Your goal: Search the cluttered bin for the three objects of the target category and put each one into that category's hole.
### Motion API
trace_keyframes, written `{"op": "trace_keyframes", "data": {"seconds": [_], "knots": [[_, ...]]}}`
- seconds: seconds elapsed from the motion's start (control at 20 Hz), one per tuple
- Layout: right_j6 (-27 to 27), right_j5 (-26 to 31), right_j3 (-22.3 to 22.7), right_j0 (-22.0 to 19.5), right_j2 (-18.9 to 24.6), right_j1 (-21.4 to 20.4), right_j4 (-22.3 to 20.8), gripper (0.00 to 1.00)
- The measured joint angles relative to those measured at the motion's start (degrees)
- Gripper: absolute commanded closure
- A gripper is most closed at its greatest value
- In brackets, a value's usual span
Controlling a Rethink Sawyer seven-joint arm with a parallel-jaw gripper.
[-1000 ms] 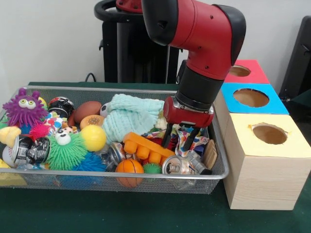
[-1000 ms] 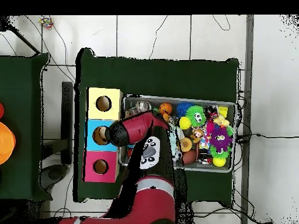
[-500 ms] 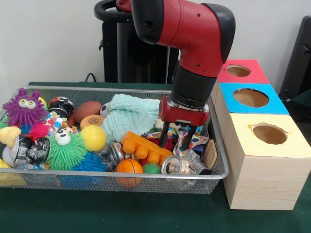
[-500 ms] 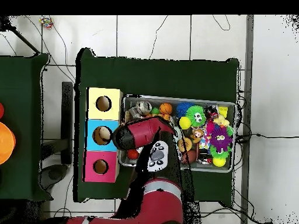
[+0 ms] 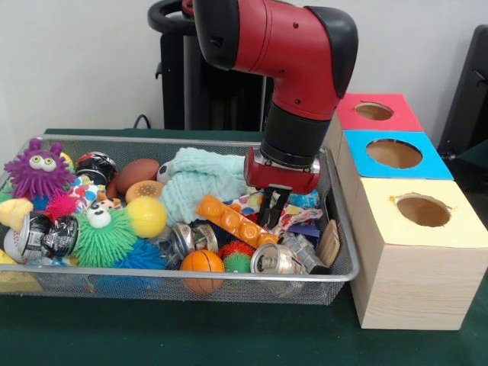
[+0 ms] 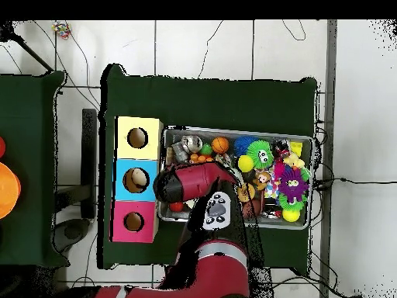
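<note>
Gripper (image 5: 270, 216) sat low in the wire bin (image 5: 191, 287), toward its box-side end, fingers nearly together on the end of the orange block (image 5: 235, 221), which tilted up over the cans (image 5: 278, 259). Yellow (image 5: 422, 211), blue (image 5: 393, 153), red (image 5: 374, 111) holes stood beside the bin.

— Where are you working?
— You're in a lab: a green-clothed table (image 6: 209, 101) on tiled floor (image 6: 201, 46) strewn with cables (image 6: 225, 35), and three coloured sorting boxes (image 5: 396, 152) with holes.

Boxes (image 5: 412, 229) right of cluttered bin (image 5: 191, 286)
</note>
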Motion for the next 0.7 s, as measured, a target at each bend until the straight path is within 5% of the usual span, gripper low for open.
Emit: {"op": "trace_keyframes", "data": {"seconds": [0.7], "knots": [[0.0,0.09,0.94,0.02,0.01,-0.79,1.32,1.0]]}}
